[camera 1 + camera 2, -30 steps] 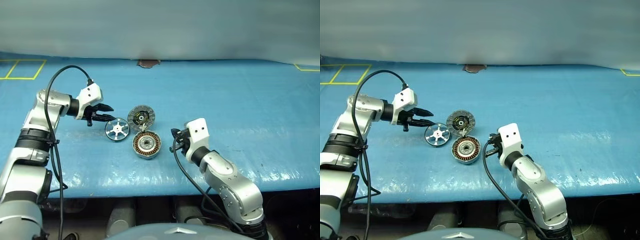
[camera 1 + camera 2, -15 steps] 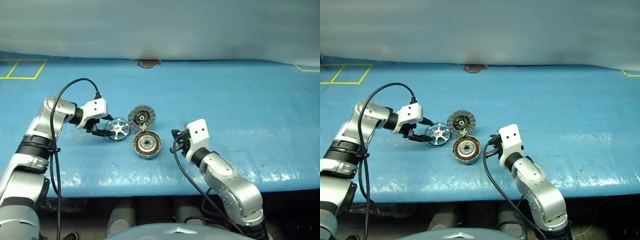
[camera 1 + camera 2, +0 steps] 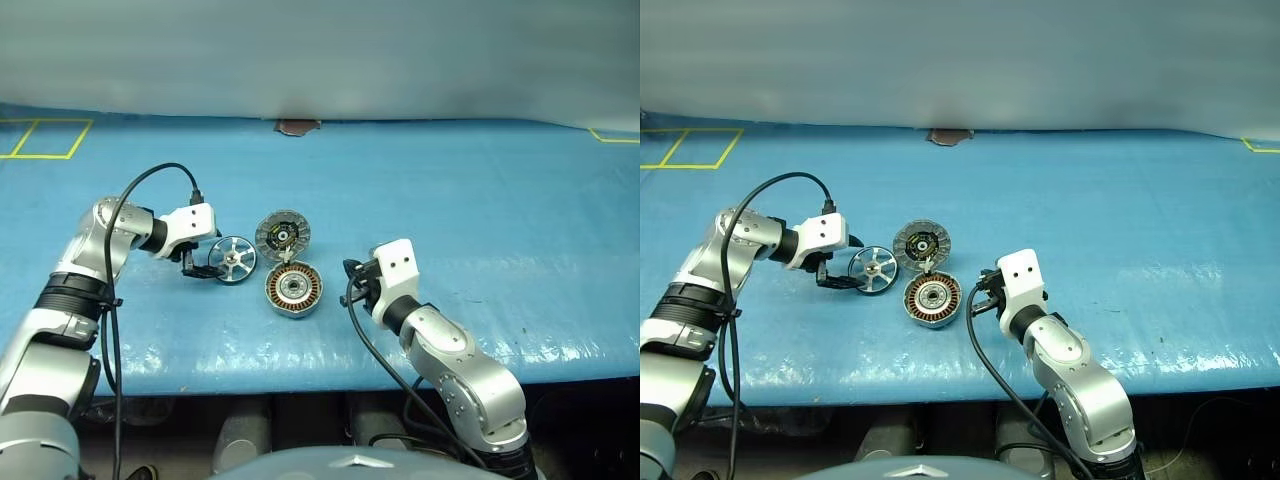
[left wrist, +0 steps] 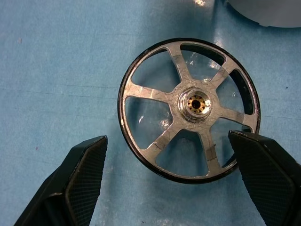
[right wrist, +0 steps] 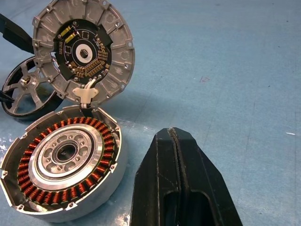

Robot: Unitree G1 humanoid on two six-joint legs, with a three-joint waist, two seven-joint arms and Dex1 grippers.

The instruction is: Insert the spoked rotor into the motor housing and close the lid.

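Observation:
The spoked rotor (image 4: 190, 108) lies flat on the blue table cover, just left of the lid. My left gripper (image 3: 208, 256) is open wide and tilts down over the rotor's left side. One of its fingers (image 4: 84, 179) stands clear of the rim, and the other one (image 4: 263, 174) is right at the rim. The motor housing (image 3: 293, 289) sits face up, showing its copper windings (image 5: 63, 162). The lid (image 5: 83, 52) stands tilted open at the housing's far edge, dark face showing. My right gripper (image 3: 347, 282) is shut and empty, just right of the housing.
The blue cover (image 3: 480, 220) spreads wide to the right and back. Yellow tape marks (image 3: 40, 140) lie at the far left corner. A small brown patch (image 3: 297, 126) sits at the back edge. The table's front edge (image 3: 300, 385) runs close below the housing.
My left gripper came down toward the rotor and opened wide, its fingers now flanking the wheel's near side. The right arm, housing and lid have stayed put.

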